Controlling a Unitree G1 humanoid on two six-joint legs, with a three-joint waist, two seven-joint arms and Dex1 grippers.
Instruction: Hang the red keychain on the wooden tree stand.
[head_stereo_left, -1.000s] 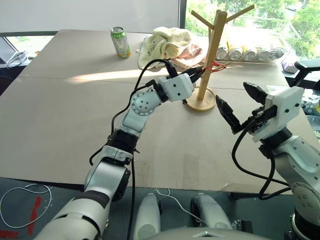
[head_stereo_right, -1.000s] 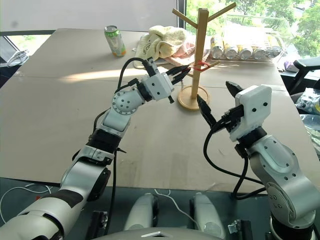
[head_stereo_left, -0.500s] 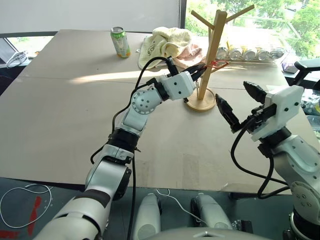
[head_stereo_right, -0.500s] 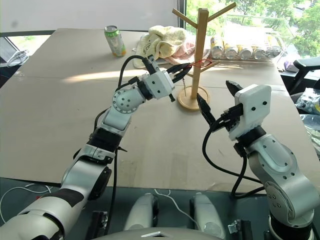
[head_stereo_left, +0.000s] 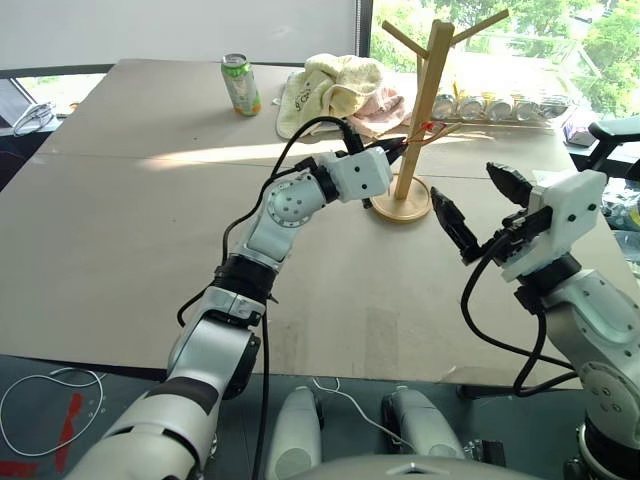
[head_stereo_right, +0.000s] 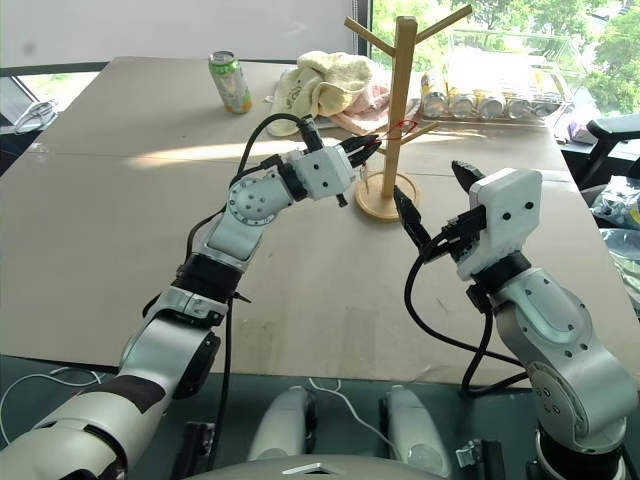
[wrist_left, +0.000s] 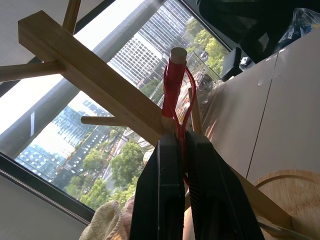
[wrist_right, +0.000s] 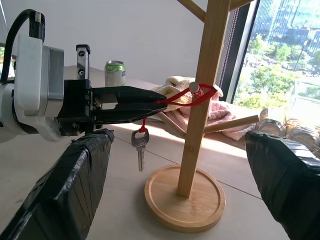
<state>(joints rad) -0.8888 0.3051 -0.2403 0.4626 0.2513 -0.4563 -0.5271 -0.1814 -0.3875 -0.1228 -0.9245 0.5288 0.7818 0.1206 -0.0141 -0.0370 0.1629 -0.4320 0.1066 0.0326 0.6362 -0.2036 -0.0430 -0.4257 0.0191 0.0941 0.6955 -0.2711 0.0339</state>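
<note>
Sunlit windows with trees and towers behind them back the brown table, where the wooden tree stand rises near the far right corner, beside a crumpled yellow towel and a green drink can along the far edge.

We hold the red keychain in our left gripper, its fingers pressed together on the strap. The loop already sits over the tip of a low peg on the stand, and the silver key dangles below our fingers, above the table and beside the round base. Our right gripper waits spread and empty, well apart to the right.

The loop rides close to the peg's end, as far as the right wrist view lets us judge. If we let go now, the key's weight could drag the strap off the tip. Pulling sideways with the strap taut could tip the stand.

A second ago the red loop hung a little lower against the pole; now it has lifted onto the peg.
</note>
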